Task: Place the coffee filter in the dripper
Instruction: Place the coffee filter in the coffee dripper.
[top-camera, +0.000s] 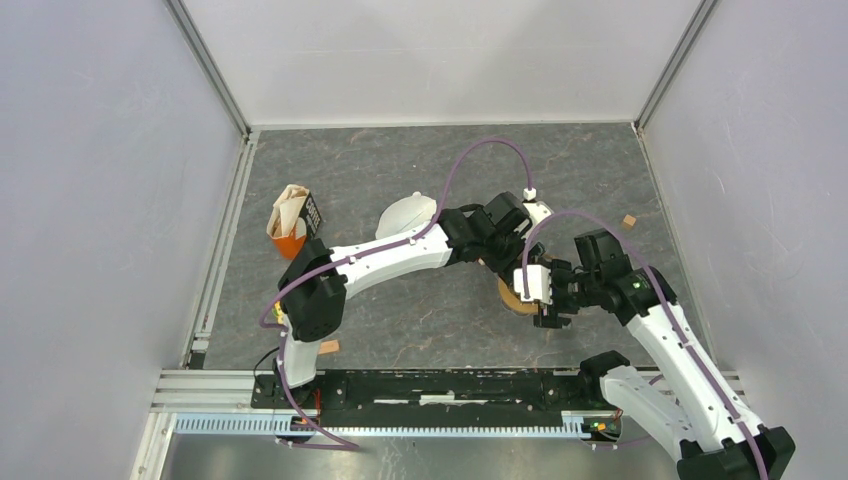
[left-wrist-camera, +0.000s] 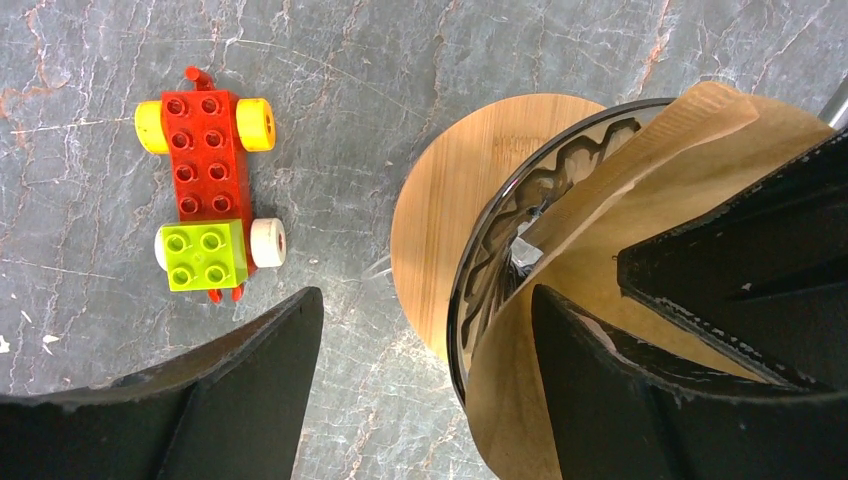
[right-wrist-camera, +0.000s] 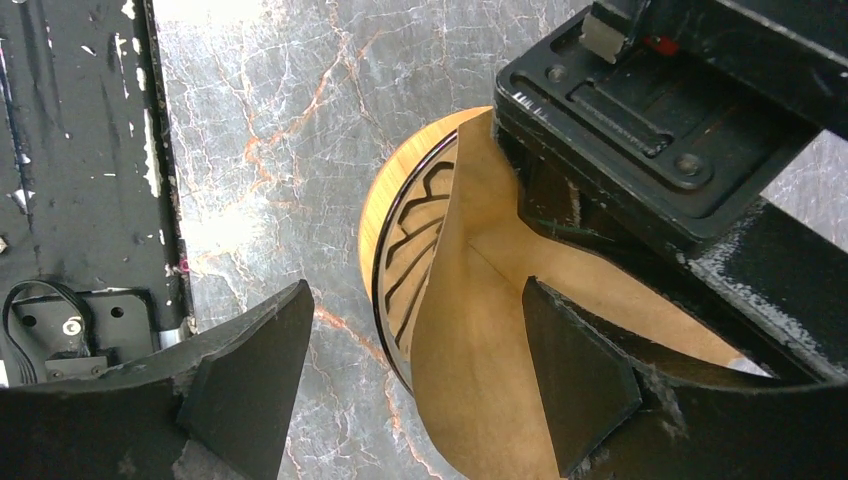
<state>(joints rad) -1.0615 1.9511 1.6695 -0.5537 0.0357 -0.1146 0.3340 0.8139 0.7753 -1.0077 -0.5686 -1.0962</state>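
The top camera overlooked the whole bench (top-camera: 400, 160) from behind. Both wrist cameras faced down, close, sharing the dripper (left-wrist-camera: 440, 200)

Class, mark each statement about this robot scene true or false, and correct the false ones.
1. The coffee filter is brown paper. True.
2. The dripper is all metal. False: it stands on a wooden base.
3. A toy brick car lies on the table beside the dripper. True.
4. Both grippers are shut. False: the left gripper and right gripper stand open.
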